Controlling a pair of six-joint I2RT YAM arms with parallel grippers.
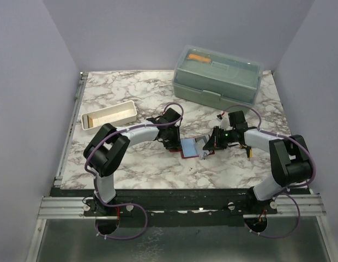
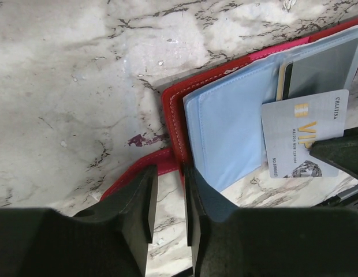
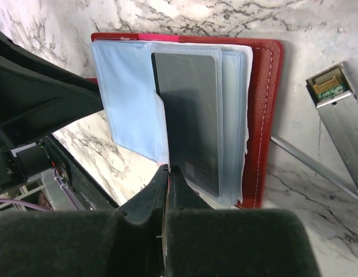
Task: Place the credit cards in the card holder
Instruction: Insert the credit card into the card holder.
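The card holder (image 1: 188,147) lies open on the marble table between my two grippers, red cover (image 2: 173,109) down and pale-blue sleeves up. It also shows in the right wrist view (image 3: 265,115). A dark card (image 3: 190,115) sits inside a clear sleeve. My right gripper (image 3: 168,168) is shut on a silver VIP credit card (image 2: 300,135), held edge-on at the mouth of the sleeves. My left gripper (image 2: 167,170) has its jaws a little apart, with its tips at the holder's red left edge. From above, the left gripper (image 1: 171,143) and right gripper (image 1: 209,146) flank the holder.
A long white tray (image 1: 109,115) stands at the back left. A large pale-green lidded box (image 1: 218,76) stands at the back right. A grey metal bar with a connector end (image 3: 335,115) lies just right of the holder.
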